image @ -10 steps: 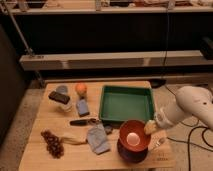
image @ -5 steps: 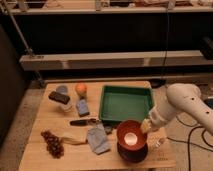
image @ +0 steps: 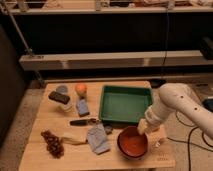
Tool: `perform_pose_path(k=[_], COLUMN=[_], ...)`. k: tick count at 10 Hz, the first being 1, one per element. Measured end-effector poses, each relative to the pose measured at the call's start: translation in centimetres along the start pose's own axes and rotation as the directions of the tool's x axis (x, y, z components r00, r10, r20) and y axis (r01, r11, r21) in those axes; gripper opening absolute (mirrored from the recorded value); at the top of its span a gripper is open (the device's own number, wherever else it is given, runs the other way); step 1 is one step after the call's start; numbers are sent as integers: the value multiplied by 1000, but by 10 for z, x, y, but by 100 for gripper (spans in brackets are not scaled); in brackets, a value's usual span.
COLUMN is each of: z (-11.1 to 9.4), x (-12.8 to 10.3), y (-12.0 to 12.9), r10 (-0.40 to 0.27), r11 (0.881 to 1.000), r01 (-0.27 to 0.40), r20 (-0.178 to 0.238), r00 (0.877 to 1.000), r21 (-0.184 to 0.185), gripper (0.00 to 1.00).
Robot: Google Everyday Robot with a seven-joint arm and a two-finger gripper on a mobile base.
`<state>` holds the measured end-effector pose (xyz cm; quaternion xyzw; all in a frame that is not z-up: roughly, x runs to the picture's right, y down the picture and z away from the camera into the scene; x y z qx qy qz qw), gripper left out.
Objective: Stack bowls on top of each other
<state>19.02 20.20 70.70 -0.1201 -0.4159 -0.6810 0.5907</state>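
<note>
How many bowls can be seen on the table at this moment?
1 is clearly visible: the orange-red bowl near the table's front right, just in front of the green tray. The gripper is at its rim. A second bowl may be hidden beneath it.

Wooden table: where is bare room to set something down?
Wooden table: bare along its left edge and front-left corner, outside the dark grape bunch. The green rectangular tray is bare inside. Crowded at front right, where the gripper meets the orange-red bowl.

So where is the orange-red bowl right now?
Front right of the table, just below the green tray, the orange-red bowl has the gripper at its upper right rim.
</note>
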Motion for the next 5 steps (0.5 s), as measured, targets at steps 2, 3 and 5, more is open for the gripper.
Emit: perform_pose_path(k=[2, 3, 5], z=[0, 0, 0], x=[0, 0, 1], y=[0, 1, 0], r10=[1, 2, -1], r11=[1000, 1000, 1000], r01=[-1, -2, 1], r20=[-1, -3, -2], r00=[1000, 1000, 1000], r21=[0, 0, 0], gripper=[80, 80, 80])
